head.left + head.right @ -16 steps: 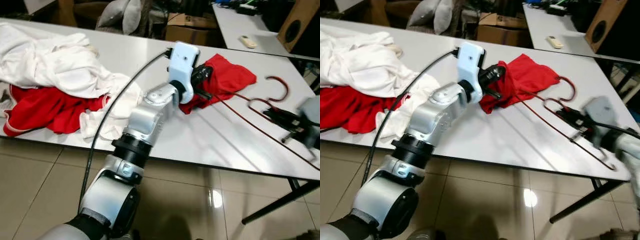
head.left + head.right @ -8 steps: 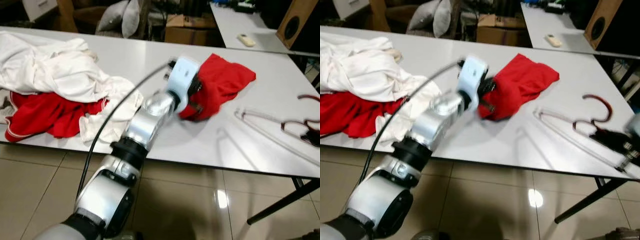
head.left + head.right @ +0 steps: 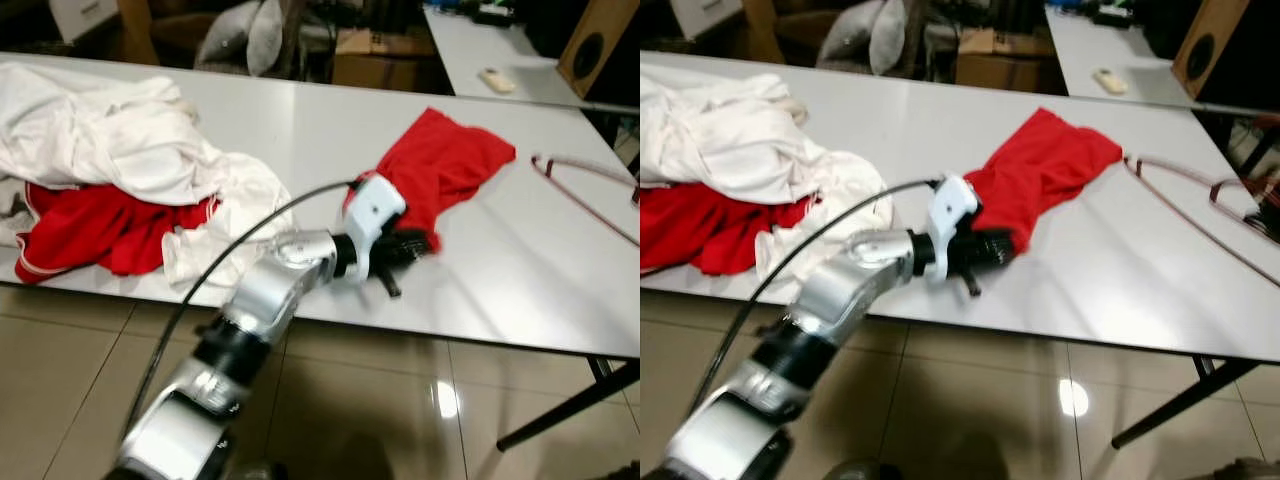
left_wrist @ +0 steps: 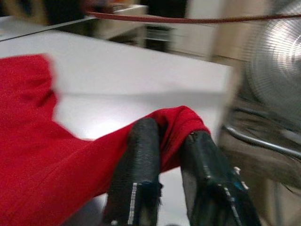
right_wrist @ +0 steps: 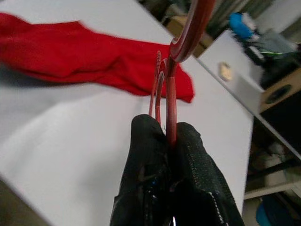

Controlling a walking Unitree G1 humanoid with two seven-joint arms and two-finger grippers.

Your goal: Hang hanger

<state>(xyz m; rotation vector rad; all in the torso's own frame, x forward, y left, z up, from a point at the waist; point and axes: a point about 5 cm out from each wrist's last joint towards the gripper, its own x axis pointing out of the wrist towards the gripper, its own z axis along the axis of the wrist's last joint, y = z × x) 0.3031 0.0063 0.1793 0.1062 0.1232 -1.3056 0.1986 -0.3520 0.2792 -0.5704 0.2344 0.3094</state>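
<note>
A red garment [image 3: 452,168] lies on the white table [image 3: 520,290]. Near the table's front edge my left gripper [image 3: 402,250] is shut on the garment's lower corner; in the left wrist view both black fingers [image 4: 141,155] pinch a fold of the red cloth [image 4: 56,155]. A thin red wire hanger [image 3: 1185,200] hangs at the table's right end. My right gripper [image 5: 167,136] is shut on the hanger's neck [image 5: 170,103] just below its hook [image 5: 190,28], with the red garment [image 5: 84,52] beyond it.
A heap of white and red clothes [image 3: 120,170] covers the table's left half. Behind stand a second table with a remote [image 3: 495,80], a cardboard box [image 3: 375,65] and a wooden speaker [image 3: 600,45]. A fan [image 4: 277,61] stands off the table's end.
My left gripper has dragged the garment's corner toward the table's front edge. The right gripper has carried the hanger off to the right, away from the garment.
</note>
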